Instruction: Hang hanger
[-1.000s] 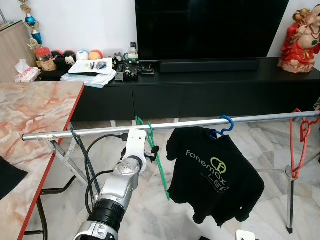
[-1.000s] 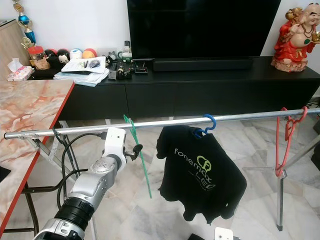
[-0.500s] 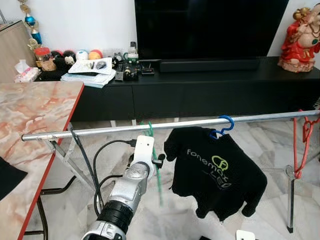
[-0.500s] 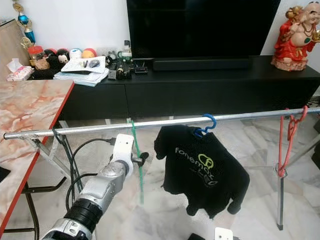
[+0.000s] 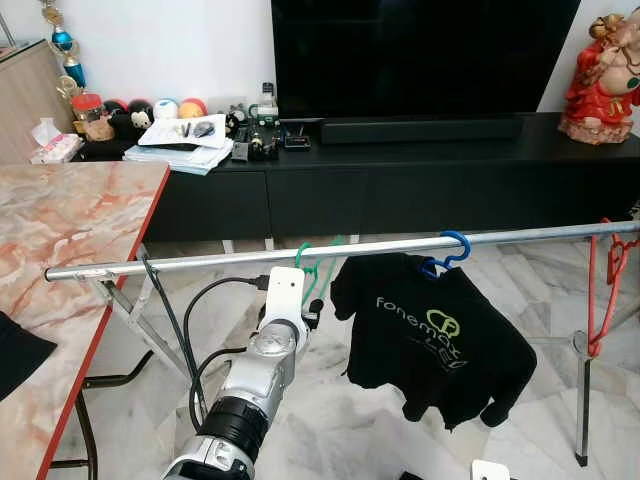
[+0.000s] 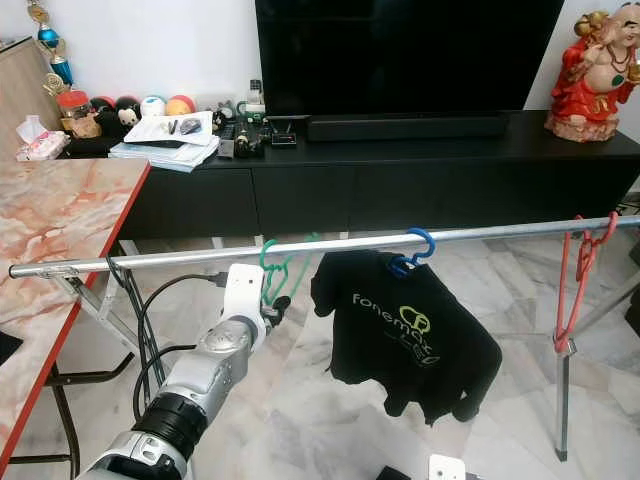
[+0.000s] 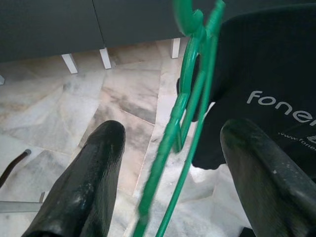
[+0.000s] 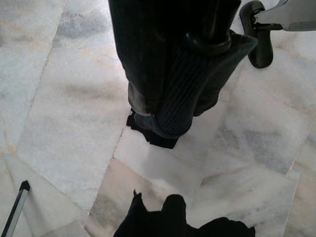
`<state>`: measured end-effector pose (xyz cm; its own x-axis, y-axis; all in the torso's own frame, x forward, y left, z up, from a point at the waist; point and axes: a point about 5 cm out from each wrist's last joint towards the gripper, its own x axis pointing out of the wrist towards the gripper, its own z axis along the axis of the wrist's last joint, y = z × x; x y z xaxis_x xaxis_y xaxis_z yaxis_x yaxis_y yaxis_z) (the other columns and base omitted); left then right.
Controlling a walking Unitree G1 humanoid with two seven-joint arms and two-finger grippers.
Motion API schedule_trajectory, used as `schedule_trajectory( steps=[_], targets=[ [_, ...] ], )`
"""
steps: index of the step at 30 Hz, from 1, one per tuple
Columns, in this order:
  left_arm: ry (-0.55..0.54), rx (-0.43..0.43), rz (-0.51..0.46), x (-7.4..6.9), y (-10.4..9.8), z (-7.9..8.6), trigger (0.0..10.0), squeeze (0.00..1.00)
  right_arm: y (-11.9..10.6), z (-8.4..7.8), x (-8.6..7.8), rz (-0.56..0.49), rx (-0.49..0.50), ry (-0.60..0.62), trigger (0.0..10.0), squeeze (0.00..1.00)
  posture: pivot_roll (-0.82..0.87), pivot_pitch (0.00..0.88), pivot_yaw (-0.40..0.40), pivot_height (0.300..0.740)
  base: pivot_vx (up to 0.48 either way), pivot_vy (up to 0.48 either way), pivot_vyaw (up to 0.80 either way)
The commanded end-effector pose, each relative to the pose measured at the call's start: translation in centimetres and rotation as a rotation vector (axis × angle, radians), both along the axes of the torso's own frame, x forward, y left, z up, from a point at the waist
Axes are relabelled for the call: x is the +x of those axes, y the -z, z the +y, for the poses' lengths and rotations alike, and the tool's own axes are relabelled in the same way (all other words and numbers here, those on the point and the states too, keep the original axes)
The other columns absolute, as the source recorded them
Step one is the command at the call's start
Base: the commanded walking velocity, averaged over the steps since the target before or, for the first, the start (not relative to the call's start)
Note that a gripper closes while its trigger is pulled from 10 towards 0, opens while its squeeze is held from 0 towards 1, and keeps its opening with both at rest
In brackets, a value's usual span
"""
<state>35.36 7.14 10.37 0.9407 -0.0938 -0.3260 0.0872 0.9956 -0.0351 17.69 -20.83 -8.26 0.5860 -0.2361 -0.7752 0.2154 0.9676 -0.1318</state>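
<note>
Left gripper [image 7: 170, 163], released, has yet to draw back; green hanger [image 6: 272, 272] now seemingly hooks the rail [image 6: 480, 234].

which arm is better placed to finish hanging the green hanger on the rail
Left. The left end effector is raised just below the metal rail, its fingers open around the green hanger, whose hook sits at the rail. The right end effector hangs low over the floor.
</note>
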Motion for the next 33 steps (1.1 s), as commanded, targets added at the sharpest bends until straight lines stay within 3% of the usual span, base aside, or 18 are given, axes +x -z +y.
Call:
schedule_trajectory(
  steps=[1,22,33],
  targets=[
    [0.009,-0.007,-0.008,0.17,-0.19,-0.3,0.0,0.0,-0.03,0.19,0.18,-0.002,0.012,0.008,10.0,0.0,0.1,0.0,0.053,0.74,0.0,0.0,0.0],
    [0.073,0.059,0.015,0.04,0.49,-0.77,0.0,0.0,-0.06,0.4,0.33,-0.004,0.024,0.01,10.0,0.0,0.1,0.0,0.06,0.74,0.0,0.0,0.0],
    [0.053,0.066,0.004,0.23,0.4,-0.36,0.0,0.0,-0.08,0.47,0.4,-0.005,0.026,0.009,10.0,0.0,0.1,0.0,0.062,0.74,0.0,0.0,0.0]
  ],
)
